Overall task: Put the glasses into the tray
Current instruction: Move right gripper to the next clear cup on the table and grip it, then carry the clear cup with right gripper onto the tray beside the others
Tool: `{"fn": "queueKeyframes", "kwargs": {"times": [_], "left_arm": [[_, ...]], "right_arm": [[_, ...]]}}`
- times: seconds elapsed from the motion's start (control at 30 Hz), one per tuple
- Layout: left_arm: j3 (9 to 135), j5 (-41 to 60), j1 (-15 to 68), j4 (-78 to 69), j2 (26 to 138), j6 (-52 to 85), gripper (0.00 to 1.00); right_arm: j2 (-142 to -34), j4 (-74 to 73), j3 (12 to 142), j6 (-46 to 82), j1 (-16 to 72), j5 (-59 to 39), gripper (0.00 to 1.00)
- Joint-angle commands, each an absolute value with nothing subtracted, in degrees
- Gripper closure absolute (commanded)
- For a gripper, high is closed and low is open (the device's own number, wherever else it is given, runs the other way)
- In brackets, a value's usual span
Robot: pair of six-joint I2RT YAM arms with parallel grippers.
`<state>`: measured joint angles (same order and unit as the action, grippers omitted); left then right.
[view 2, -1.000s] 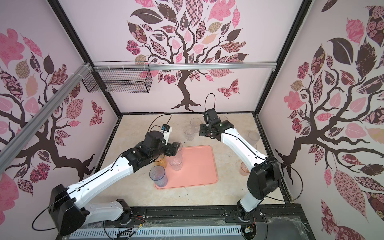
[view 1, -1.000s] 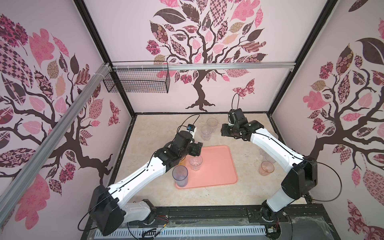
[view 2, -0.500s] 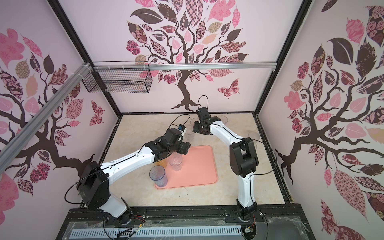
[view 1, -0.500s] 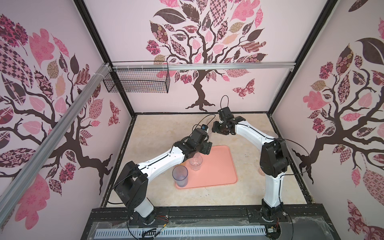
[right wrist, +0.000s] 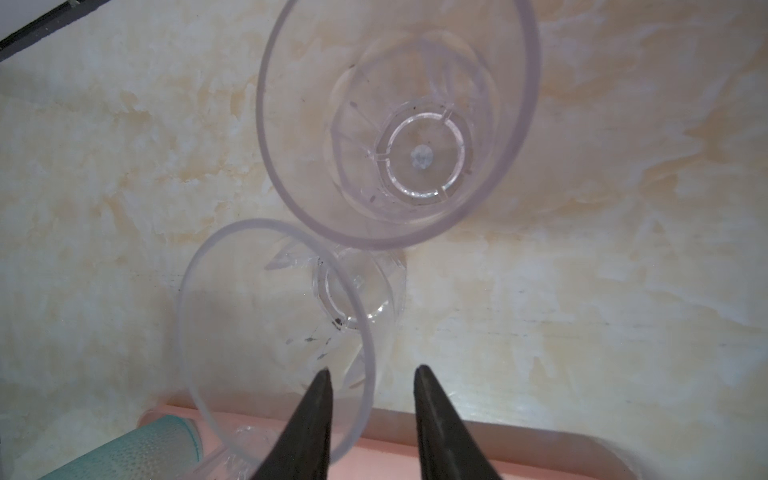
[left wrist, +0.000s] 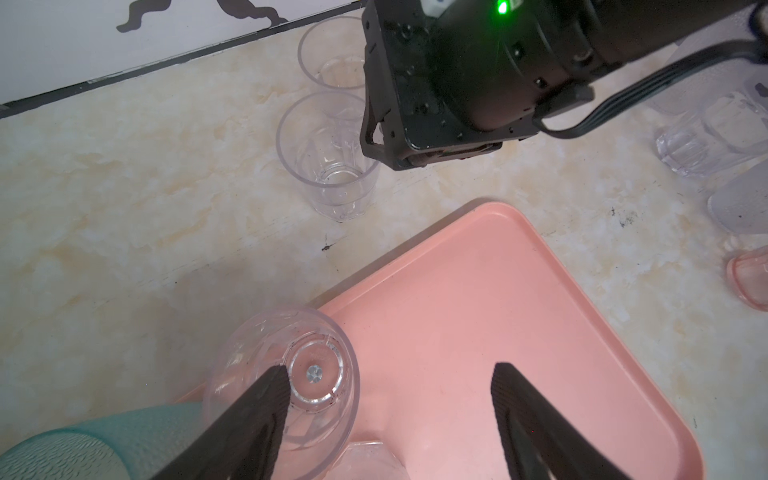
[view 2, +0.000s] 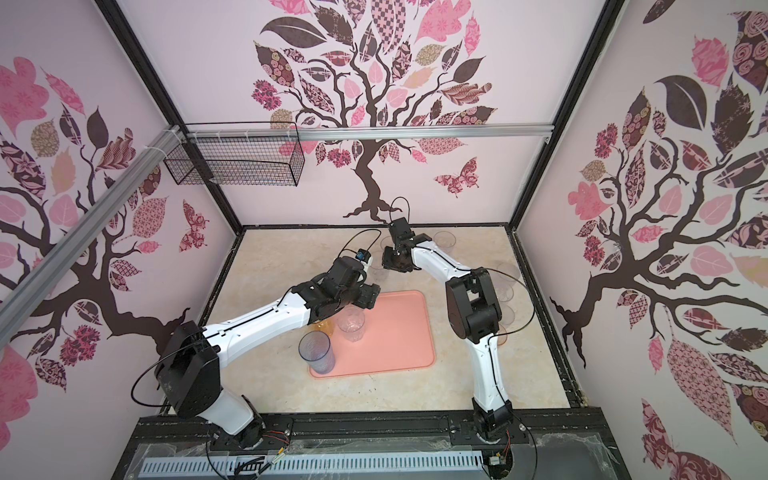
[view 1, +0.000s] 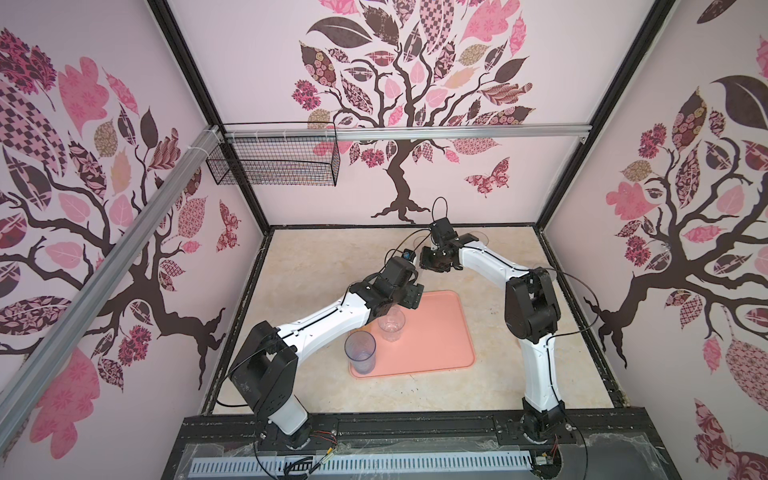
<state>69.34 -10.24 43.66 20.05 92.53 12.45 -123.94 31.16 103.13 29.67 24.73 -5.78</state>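
The salmon-pink tray (view 1: 432, 332) (view 2: 395, 336) lies mid-table. On its left end stand a tall blue glass (view 1: 360, 351), a clear glass (view 1: 391, 326) (left wrist: 316, 378) and an amber glass (view 2: 326, 328), mostly hidden by my left arm. A teal glass (left wrist: 83, 444) shows beside them. My left gripper (left wrist: 388, 374) (view 1: 411, 297) hangs open over the tray, one finger above the clear glass. Behind the tray stand two clear glasses (right wrist: 274, 324) (right wrist: 399, 124). My right gripper (right wrist: 372, 374) (view 1: 434, 266) straddles the nearer one's rim, jaws narrow but apart.
More glasses stand along the right side (view 2: 507, 291) and the back (view 2: 444, 239), with a pinkish-orange one (view 2: 500, 336) by my right arm's elbow. Faceted clear glasses (left wrist: 706, 141) sit right of the tray. A black wire basket (view 1: 274, 166) hangs on the back rail.
My right gripper has moved left and down, over the clear glasses behind the tray, and its jaws have narrowed. My left gripper has shifted right over the tray's far left corner.
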Motion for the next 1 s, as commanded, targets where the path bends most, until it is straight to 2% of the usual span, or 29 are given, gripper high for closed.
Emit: {"fn": "queueKeyframes", "kwargs": {"times": [0.0,0.17,0.37,0.97], "left_arm": [[72.17,-11.06,43.77,21.86,93.29,11.58,0.19],[72.33,-11.50,43.76,22.80,91.92,10.24,0.19],[71.04,-12.30,43.68,24.09,87.36,8.34,0.19],[64.55,-10.45,43.54,32.81,67.32,5.14,0.18]], "right_arm": [[-126.24,32.55,105.24,29.60,24.96,-5.72,0.71],[-125.43,33.15,104.96,29.50,24.92,-5.70,0.86],[-121.28,32.97,102.98,29.79,25.04,-5.99,0.98],[-97.50,36.69,88.40,29.23,28.29,-1.49,1.00]]}}
